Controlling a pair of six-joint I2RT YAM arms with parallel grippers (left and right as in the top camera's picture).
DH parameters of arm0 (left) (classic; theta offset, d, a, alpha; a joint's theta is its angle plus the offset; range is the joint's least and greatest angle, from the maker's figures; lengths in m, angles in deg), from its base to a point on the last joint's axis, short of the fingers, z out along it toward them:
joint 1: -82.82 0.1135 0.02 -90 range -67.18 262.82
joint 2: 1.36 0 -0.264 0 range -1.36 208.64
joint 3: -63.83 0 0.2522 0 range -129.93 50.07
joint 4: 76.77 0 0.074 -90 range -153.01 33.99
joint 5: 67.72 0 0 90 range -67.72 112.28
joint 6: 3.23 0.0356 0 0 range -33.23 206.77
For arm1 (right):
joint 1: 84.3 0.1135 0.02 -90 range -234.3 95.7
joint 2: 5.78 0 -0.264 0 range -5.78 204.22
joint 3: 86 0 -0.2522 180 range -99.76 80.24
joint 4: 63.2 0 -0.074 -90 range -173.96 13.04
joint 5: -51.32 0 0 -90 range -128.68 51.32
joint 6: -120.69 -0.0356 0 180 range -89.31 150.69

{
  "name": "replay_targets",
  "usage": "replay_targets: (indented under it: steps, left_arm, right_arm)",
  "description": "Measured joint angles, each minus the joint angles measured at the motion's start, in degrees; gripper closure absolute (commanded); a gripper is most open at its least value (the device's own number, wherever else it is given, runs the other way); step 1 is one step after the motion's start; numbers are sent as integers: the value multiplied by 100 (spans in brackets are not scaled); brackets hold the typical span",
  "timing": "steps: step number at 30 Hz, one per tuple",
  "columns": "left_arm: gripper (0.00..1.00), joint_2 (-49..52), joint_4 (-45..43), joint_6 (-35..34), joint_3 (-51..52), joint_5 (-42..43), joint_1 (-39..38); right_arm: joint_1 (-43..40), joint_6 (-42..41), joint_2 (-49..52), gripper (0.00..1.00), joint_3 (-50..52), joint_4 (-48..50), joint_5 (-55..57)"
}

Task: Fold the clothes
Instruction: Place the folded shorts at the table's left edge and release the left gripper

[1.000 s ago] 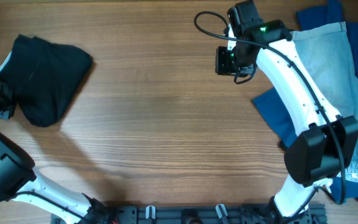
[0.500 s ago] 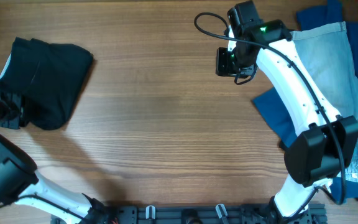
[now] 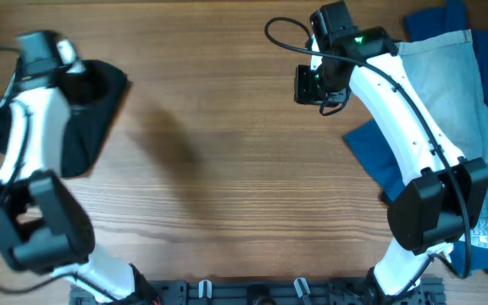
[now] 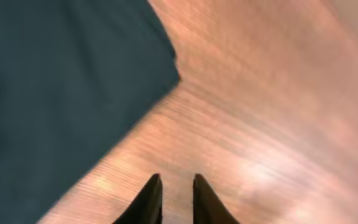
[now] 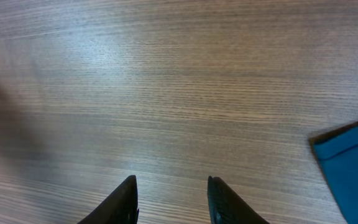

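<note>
The left hand (image 4: pixel 177 180) hangs above the counter (image 3: pixel 227 169), just beside the edge of the black shorts (image 3: pixel 91 106). Its fingers are close together with a narrow slit of bare wood between them, and nothing is held. The wrist view is blurred. The shorts lie bunched at the far left of the counter, and the left arm reaches across them from above. A strip of white shows at their left edge.

The right hand (image 5: pixel 171 186) hovers over bare wood at the far right-centre. Its fingers stand well apart and are empty, and a corner of blue cloth shows off to its right. The denim shorts (image 3: pixel 447 85) lie at the far right on top of the blue garments (image 3: pixel 375 148), partly under the right arm and well apart from the black shorts.
</note>
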Motion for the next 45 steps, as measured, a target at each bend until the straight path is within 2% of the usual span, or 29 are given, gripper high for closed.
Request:
replay_targets:
  steps: [2,5,9,16,21,22,23,25,30,31,32,33,37,39,42,44,45]
  left_arm:
    - [96,387,-380,245,2,-588,-492]
    - [96,732,-632,514,2,-898,-688]
    - [96,1117,-870,671,2,-1110,-669]
    - [89,1574,-1521,732,2,-1311,-603]
    - [88,1746,-1965,772,2,-1827,-599]
    - [86,1746,-2098,772,2,-1908,-590]
    - [74,1749,-2267,772,2,-1991,-549]
    - [75,1749,-2409,774,2,-2046,-466]
    - [66,1749,-2741,813,2,-2135,-24]
    - [64,1749,-2767,811,2,-2138,42]
    - [54,1749,-2774,815,2,-2140,107]
    - [50,1749,-2774,813,2,-2138,162]
    - [42,1749,-2813,833,2,-2033,216]
    - [38,1749,-2837,833,2,-1893,188]
    - [27,1746,-2859,826,2,-1762,63]
    - [22,1711,-2857,835,2,-1716,-136]
    - [18,1679,-2850,835,2,-1700,-262]
  right_arm:
    - [0,0,0,63,0,-39,0]
    - [0,0,0,63,0,-79,0]
    - [0,0,0,63,0,-83,0]
    - [0,0,0,63,0,-142,0]
    - [0,0,0,63,0,-225,0]
    - [0,0,0,63,0,-236,0]
    - [0,0,0,63,0,-238,2]
    - [0,0,0,63,0,-247,0]
    - [0,0,0,63,0,-247,0]
    - [0,0,0,63,0,-247,0]
    - [0,-2,0,63,0,-247,0]
    - [0,0,0,63,0,-247,0]
    - [0,0,0,62,0,-219,0]
    - [0,-2,0,57,0,-199,0]
    - [0,-22,0,46,0,-74,0]
    - [0,-37,0,34,0,116,0]
    - [0,-42,0,25,0,229,0]
